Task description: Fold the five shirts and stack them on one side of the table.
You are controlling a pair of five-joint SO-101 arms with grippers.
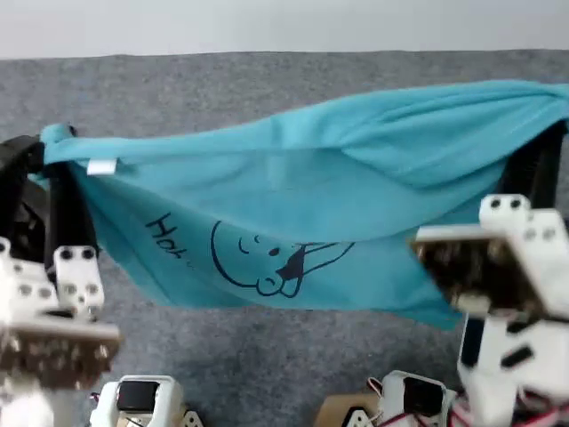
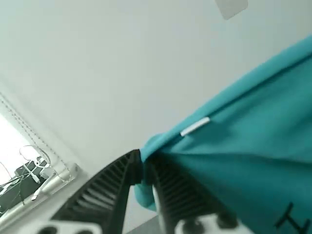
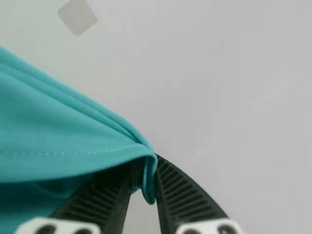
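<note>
The left arm (image 1: 55, 285) and right arm (image 1: 520, 236) are white printed shells with dark screw holes and black links. The left gripper (image 2: 142, 171) and right gripper (image 3: 145, 181) have black ribbed fingers (image 3: 185, 195); red wires (image 1: 449, 412) show at the right base.

Shirt (image 1: 293, 205) runs off the right edge in the high view. Its lower right corner is hidden behind the right arm (image 1: 498, 267), which is blurred and cut by the right and bottom edges. Left arm (image 1: 53, 289) is cut by the left and bottom edges. Table (image 1: 267, 80) under the hanging cloth is hidden. Printed word on the shirt is partly lost in a fold. White tag (image 1: 102, 166) is too small to read. Left gripper (image 2: 141, 165) tips are pinched into bunched cloth, so the amount of fabric inside can't be told; same for right gripper (image 3: 145, 170). Both wrist views crop the shirt. Grey square (image 3: 77, 17) is blurred, can't tell what it is. Clutter by the window (image 2: 29, 168) is blurred too.
</note>
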